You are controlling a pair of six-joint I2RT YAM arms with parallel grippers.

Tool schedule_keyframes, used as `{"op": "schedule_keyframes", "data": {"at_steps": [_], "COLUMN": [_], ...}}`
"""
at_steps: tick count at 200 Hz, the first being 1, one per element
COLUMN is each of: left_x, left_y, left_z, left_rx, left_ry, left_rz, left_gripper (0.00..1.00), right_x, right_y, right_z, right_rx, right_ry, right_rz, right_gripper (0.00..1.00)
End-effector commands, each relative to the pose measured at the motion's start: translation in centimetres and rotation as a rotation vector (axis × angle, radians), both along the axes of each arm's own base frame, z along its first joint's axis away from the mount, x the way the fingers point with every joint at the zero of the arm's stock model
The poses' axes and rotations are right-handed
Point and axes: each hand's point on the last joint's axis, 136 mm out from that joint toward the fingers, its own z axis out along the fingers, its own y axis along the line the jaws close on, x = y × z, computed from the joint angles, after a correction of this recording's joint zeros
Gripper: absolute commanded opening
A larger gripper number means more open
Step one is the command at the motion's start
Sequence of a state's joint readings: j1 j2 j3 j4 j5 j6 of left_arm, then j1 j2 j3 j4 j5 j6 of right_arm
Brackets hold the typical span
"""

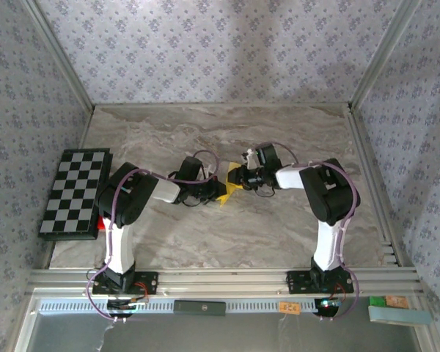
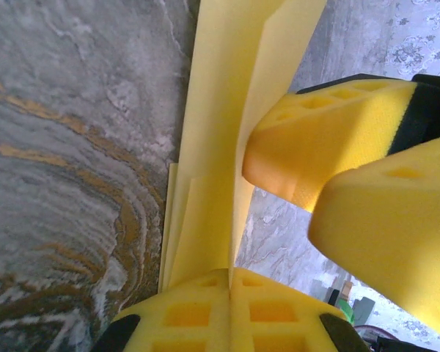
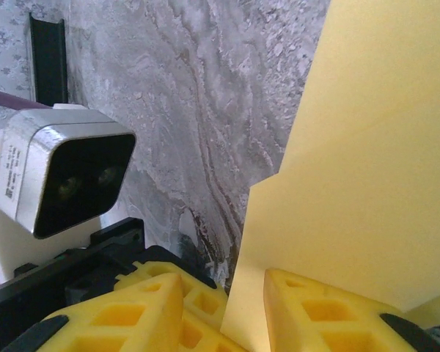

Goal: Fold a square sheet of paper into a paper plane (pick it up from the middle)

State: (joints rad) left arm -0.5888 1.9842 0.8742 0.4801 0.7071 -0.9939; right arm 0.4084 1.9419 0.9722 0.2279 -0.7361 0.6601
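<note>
The square sheet of paper [image 1: 227, 196] is yellow and folded into narrow layers, standing on edge above the marble table [image 1: 227, 242] at its middle. My left gripper [image 1: 214, 189] is shut on the sheet's lower end, its pads pressed together over the paper [image 2: 213, 147] in the left wrist view [image 2: 231, 275]. My right gripper [image 1: 238, 177] faces it from the right. Its jaws stand open with a gap, and the paper's edge [image 3: 352, 183] runs up between them [image 3: 224, 282]. One right fingertip [image 2: 279, 158] touches the sheet's side. Whether the fold forms the paper plane I cannot tell.
A black-and-white checkered board [image 1: 77, 192] lies at the table's left edge with a small red thing [image 1: 100, 224] by its near corner. Patterned walls close in the left, right and back. An aluminium rail [image 1: 227, 279] runs along the near edge.
</note>
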Motion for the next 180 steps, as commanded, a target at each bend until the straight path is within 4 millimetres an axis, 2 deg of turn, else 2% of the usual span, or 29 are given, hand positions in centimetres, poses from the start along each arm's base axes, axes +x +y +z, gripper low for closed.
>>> {"op": "schedule_keyframes", "data": {"at_steps": [1,94,180], "left_x": [-0.5,-0.9,-3.1], "left_y": [0.7,1.1,2.4], "left_z": [-2.0,-1.9,-1.3], "left_rx": [0.039,0.056,0.117], "left_ry": [0.043,0.053,0.072], "left_rz": [0.012,0.014,-0.013], "left_gripper": [0.02,0.07,0.10], "right_x": [0.2,0.0,0.0], "right_y": [0.0,-0.7,-1.2], "right_z": [-0.8,-2.6,-3.4], "right_rx": [-0.039,-0.129,-0.194], "right_ry": [0.011,0.070,0.116], "right_rz": [0.002,-0.034,-0.053], "right_gripper": [0.35,0.34,0.33]}}
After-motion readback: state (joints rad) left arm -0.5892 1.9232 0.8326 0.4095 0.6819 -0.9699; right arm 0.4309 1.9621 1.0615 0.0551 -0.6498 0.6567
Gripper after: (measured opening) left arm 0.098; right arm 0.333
